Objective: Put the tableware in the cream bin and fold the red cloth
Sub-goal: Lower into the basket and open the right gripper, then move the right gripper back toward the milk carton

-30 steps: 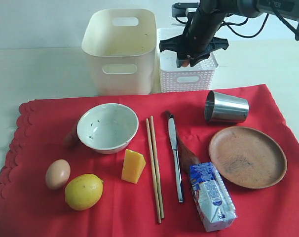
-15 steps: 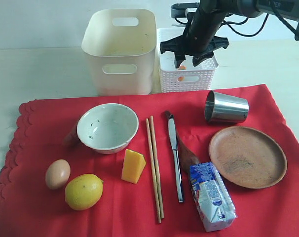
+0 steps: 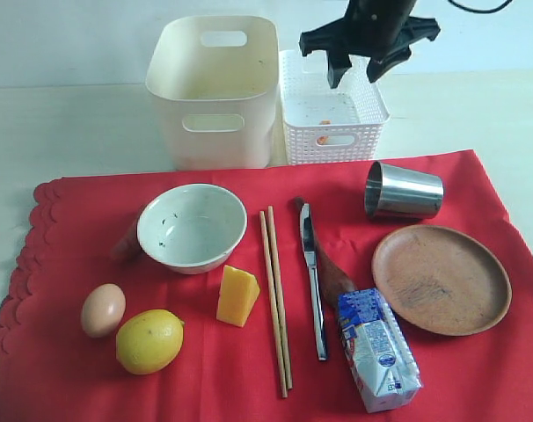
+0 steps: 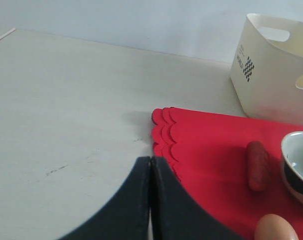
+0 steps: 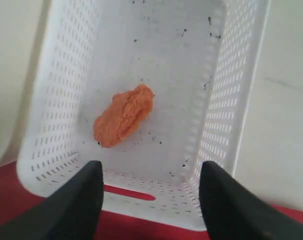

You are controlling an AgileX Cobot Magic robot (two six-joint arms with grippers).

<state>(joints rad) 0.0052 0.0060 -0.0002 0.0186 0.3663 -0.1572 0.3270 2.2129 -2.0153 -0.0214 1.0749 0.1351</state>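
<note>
A pale table [image 3: 73, 123] against a light wall fills the exterior view, and the red cloth [image 3: 205, 387] lies flat across the lower two thirds of the frame, its scalloped edge at the left. The cream bin [image 3: 214, 88] stands at upper centre just behind the cloth, with the white lattice basket [image 3: 335, 132] close beside it on the right. The right claw [image 3: 356, 72] hangs at the top of the frame over the basket with its fingers spread apart and nothing between them. In its wrist view an orange food piece [image 5: 124, 120] lies on the basket floor below it. All the tableware sits on the cloth, lower in the frame and well apart from that claw: the pale bowl [image 3: 192, 227] at centre left, the two chopsticks [image 3: 275, 299] side by side in the middle, the table knife [image 3: 312, 272] just right of them, partly over the dark wooden spoon [image 3: 337, 277], the steel cup [image 3: 403, 191] on its side at the right, and the wooden plate [image 3: 441, 279] below the cup. An egg [image 3: 103, 309], a lemon [image 3: 149, 341], a cheese wedge [image 3: 237, 296] and a milk carton [image 3: 378, 350] share the cloth. The left claw [image 4: 150, 165] shows only in its wrist view, fingers pressed together on nothing, above bare table just beside the cloth's scalloped edge
</note>
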